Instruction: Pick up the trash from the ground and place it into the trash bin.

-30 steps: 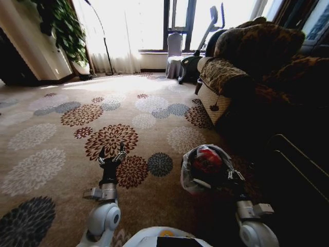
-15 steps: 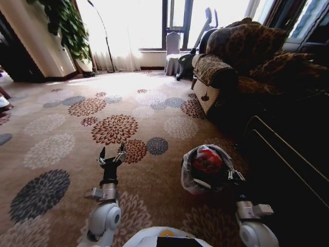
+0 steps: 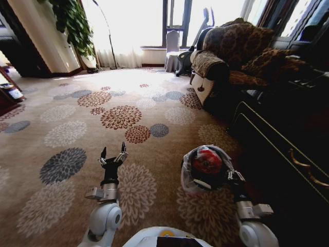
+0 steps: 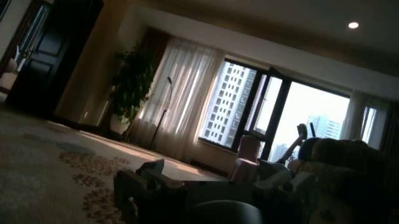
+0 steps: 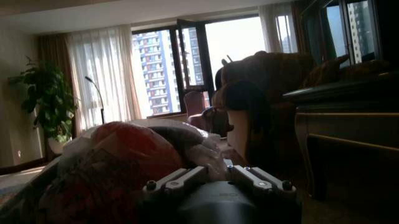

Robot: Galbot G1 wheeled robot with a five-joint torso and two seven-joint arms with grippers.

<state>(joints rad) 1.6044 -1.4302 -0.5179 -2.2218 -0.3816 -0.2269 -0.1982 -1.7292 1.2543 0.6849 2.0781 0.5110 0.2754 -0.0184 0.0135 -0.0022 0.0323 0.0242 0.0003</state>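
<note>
Bin: trash bin [image 3: 205,169], small black bucket with a crinkly whitish bag liner, held up off the carpet [image 3: 67,134] in front of the robot on its right side
Right gripper [image 3: 230,177]: clenched on the bin's near rim, bag plastic bunched around the fingers, looks like a solid pinch
Left gripper [image 3: 113,154]: spread apart, nothing in it, held out low over the carpet on the left
Inside the bin: a crumpled red-and-white wrapper [image 3: 206,160] sitting near the top, rest of the contents I can't make out
How it'll handle: I'd guess really light, bucket wall stiff, liner soft and slippery, so a grip on the bag alone would probably slide. Rim with the bag pinched against it is the place to hold
Tilt: bin leans with its mouth toward the head camera, so loose stuff could maybe tip out if it rolls further
Surroundings: patterned sofa [image 3: 231,51] and dark cabinet [image 3: 288,139] to the right, no litter I can spot on the floor
</note>
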